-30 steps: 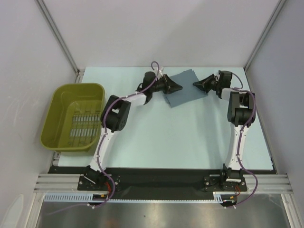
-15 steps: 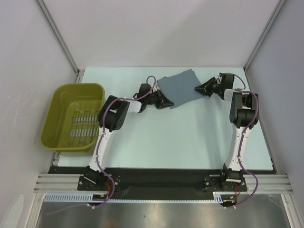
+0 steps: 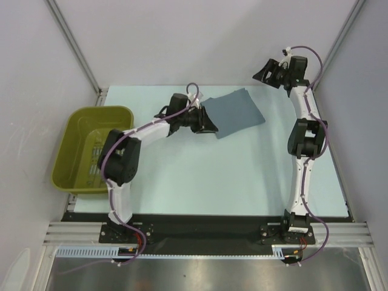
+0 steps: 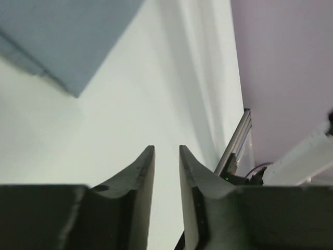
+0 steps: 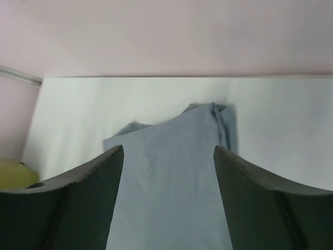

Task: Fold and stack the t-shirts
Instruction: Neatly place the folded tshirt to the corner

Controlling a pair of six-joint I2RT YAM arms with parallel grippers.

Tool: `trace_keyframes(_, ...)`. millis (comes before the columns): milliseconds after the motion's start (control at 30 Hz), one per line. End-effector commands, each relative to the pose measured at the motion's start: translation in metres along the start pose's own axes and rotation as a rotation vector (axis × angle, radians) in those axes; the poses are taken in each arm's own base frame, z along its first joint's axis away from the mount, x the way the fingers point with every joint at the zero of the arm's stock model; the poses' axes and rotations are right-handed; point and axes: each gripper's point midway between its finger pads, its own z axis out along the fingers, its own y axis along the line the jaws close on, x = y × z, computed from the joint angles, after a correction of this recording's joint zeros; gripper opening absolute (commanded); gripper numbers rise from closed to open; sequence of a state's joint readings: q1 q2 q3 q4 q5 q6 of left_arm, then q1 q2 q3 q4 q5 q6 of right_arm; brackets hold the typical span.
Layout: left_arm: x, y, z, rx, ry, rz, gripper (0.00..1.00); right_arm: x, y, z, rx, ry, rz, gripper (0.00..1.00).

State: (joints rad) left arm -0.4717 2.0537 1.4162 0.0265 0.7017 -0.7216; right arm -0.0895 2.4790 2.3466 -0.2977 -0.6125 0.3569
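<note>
- Pale blue desk [image 3: 182, 182] between grey walls [image 3: 182, 42]; I see the olive basket [image 3: 66, 163] at its left edge.
- The folded blue-grey t-shirt [image 3: 233, 113] lies flat near the far edge, about the middle.
- My left gripper [image 3: 211, 124] hangs high, just beside the shirt's left corner, with fingers a little apart and nothing between them.
- My right gripper [image 3: 262, 73] hangs high near the far right corner, jaws wide, released and empty.

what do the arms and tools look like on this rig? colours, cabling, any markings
Both match: the left arm and right arm have white links, bulky black joint housings and a purple cable looping alongside. The left tool and right tool are matte black, each with two curved fingers tapering to thin tips. No markings visible.
</note>
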Motion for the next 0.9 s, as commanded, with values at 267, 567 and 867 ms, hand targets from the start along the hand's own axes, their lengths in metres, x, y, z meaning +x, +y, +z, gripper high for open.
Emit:
trace_keyframes(267, 0.003, -0.106, -0.097, 0.092, -0.114, 0.282, 0.41, 0.034, -0.039, 0.054, 0.006, 0.0, -0.168, 0.84)
trace_keyframes(567, 0.01, -0.111, -0.111, 0.094, -0.129, 0.261, 0.41, 0.069, -0.036, 0.082, 0.003, 0.047, -0.174, 0.72)
trace_keyframes(867, 0.002, -0.125, -0.133, 0.108, -0.17, 0.252, 0.42, 0.094, -0.058, 0.084, 0.081, 0.109, -0.174, 0.71)
